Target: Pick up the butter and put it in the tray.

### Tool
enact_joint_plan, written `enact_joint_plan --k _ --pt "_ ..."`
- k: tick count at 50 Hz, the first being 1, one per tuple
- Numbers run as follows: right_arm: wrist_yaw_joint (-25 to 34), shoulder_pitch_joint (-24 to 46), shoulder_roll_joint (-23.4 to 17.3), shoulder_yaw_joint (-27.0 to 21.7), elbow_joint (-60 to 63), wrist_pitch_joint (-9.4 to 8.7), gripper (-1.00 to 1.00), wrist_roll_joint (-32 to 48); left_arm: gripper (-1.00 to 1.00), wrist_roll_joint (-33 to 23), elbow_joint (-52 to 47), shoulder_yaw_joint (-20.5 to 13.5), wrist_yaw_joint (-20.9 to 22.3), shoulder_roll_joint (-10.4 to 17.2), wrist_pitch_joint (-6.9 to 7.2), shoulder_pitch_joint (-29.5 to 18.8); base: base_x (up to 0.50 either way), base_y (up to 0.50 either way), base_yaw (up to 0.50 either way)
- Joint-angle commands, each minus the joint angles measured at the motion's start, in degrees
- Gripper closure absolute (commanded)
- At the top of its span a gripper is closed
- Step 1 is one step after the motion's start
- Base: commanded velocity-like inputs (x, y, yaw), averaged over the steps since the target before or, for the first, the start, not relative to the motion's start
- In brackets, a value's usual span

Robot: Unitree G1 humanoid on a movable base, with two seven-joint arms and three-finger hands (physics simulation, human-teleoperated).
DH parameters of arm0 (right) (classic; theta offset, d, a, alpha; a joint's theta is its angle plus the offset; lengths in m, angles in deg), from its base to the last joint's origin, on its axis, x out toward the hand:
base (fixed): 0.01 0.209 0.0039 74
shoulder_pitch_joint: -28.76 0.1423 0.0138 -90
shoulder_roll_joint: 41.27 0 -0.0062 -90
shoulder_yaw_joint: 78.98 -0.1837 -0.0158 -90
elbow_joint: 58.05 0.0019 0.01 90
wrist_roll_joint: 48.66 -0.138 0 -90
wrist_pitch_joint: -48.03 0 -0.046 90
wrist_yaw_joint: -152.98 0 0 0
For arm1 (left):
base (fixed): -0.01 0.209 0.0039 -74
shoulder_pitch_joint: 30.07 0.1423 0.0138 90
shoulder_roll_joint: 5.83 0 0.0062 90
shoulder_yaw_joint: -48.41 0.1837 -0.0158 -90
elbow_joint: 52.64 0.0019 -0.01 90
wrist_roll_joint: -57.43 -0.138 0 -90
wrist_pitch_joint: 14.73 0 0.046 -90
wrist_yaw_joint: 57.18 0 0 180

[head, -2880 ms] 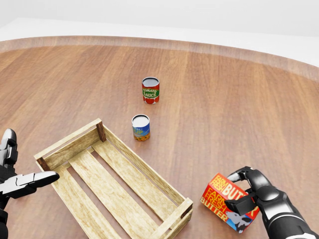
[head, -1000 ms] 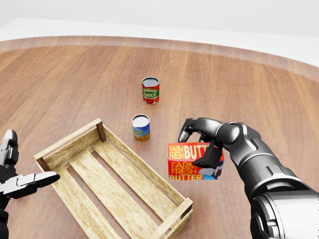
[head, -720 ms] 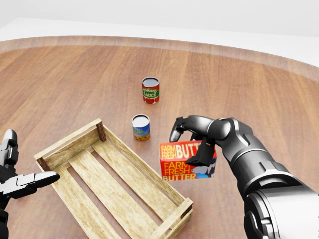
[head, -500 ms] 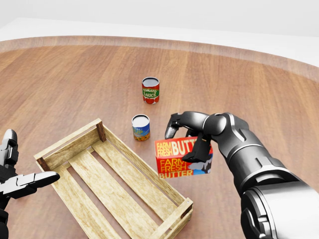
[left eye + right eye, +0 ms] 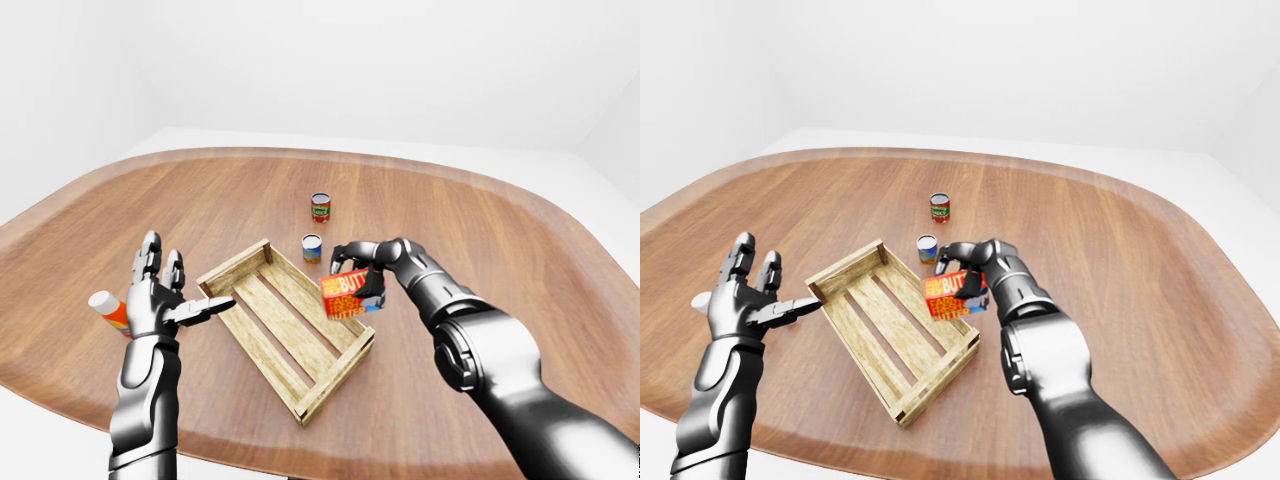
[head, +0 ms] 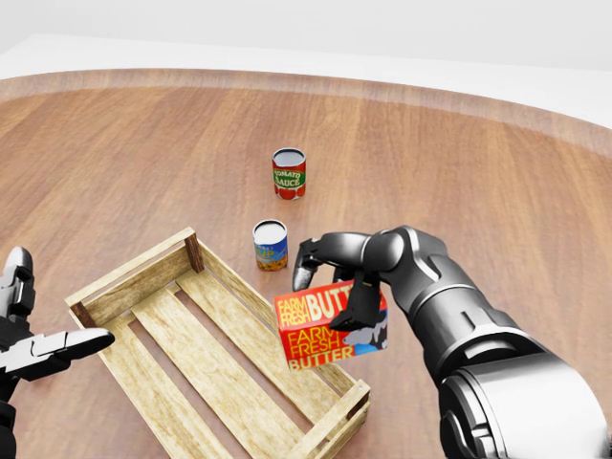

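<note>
Above the wooden table (image 6: pixel 459 172), red-and-orange butter (image 6: pixel 328 330) box gripped in the right hand (image 6: pixel 346 271).

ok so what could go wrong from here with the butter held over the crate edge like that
The butter box hangs in the right hand above the tray's right-side rail, not its slatted floor; released now, it might catch the rail and tip onto the table. It is gripped near its top and tilted, so it could slip. The blue-labelled can stands close to the hand and might get knocked.
</note>
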Motion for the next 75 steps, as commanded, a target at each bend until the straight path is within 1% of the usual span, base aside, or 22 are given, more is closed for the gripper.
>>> enact_joint_plan --k 1,21,23,29,38,42,52,56,57,75 --pt "1.60 -0.42 2.39 -3.08 0.85 0.00 1.00 1.46 -1.00 -0.01 -1.09 0.01 -0.36 0.09 0.00 -0.04 0.00 0.00 0.00" --pt "4.64 1.82 6.60 -4.00 0.83 0.00 1.00 1.93 -1.00 0.31 0.13 -0.03 -0.42 0.22 0.00 -0.68 0.00 0.00 0.00" --pt "4.03 2.26 7.02 -3.87 0.83 0.00 1.00 1.97 -1.00 0.39 0.10 -0.03 -0.44 0.22 0.00 -0.66 0.00 0.00 0.00" --pt "5.34 3.49 7.77 -4.42 0.87 0.00 1.00 0.68 -1.00 -0.04 0.96 0.25 -0.24 0.08 0.00 -0.62 0.00 0.00 0.00" --pt "6.02 3.96 9.15 -3.81 0.87 0.00 1.00 0.55 -1.00 0.27 -0.42 0.07 -0.34 0.22 0.00 -0.16 0.00 0.00 0.00" --pt "6.15 4.16 9.61 -3.80 0.88 0.00 1.00 0.22 -1.00 0.08 0.65 0.07 0.04 0.04 0.00 -0.21 0.00 0.00 0.00" --pt "6.15 2.91 10.57 -3.90 0.83 0.00 1.00 -0.24 -1.00 0.17 -0.56 -0.08 -0.07 0.00 0.00 0.14 0.00 0.00 0.00" --pt "6.15 2.13 10.68 -3.57 0.76 0.00 1.00 0.98 -1.00 0.14 -0.68 -0.10 -0.13 0.06 0.00 0.06 0.00 0.00 0.00" --pt "5.34 1.93 10.71 -3.46 0.74 0.00 1.00 1.44 -1.00 0.03 -0.40 -0.07 -0.04 -0.03 0.00 0.09 0.00 0.00 0.00" --pt "4.70 0.28 12.25 -4.69 0.66 0.00 1.00 2.59 -1.00 0.23 -0.88 -0.18 -0.15 0.08 0.00 0.01 0.00 0.00 0.00"
